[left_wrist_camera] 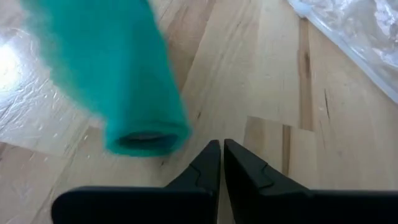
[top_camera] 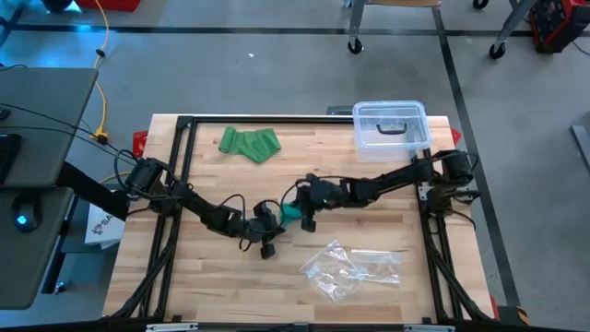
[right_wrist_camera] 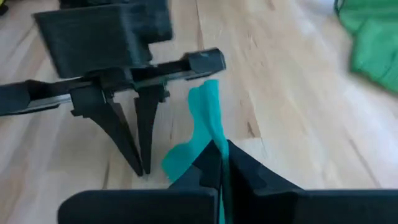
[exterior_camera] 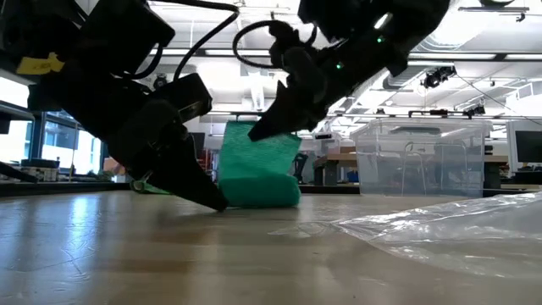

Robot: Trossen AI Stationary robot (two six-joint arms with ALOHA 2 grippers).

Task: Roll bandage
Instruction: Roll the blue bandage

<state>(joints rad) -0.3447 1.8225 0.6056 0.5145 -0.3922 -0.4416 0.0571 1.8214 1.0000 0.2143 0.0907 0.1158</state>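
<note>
Wooden tabletop (top_camera: 221,286) at mid-table: the right gripper (right_wrist_camera: 221,163) pinches the teal bandage's (exterior_camera: 257,165) loose end, holding it up, while the left gripper (left_wrist_camera: 222,163), pressed together and empty, stands tip-down just beside the rolled part. Rolling looks under way; next, I judge, the left fingers must turn the roll toward the held end, keeping the strip taut.

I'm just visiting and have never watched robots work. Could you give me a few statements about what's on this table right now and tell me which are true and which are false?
1. The right gripper is pinching the teal bandage. True.
2. The left gripper stands wide open. False: its fingers are shut, with nothing between them.
3. The clear plastic box sits at the table's far right corner. True.
4. The green cloth lies inside that box. False: it lies on the bare table, to the box's left.
5. The crumpled clear plastic wrapper lies on the table's near side. True.
</note>
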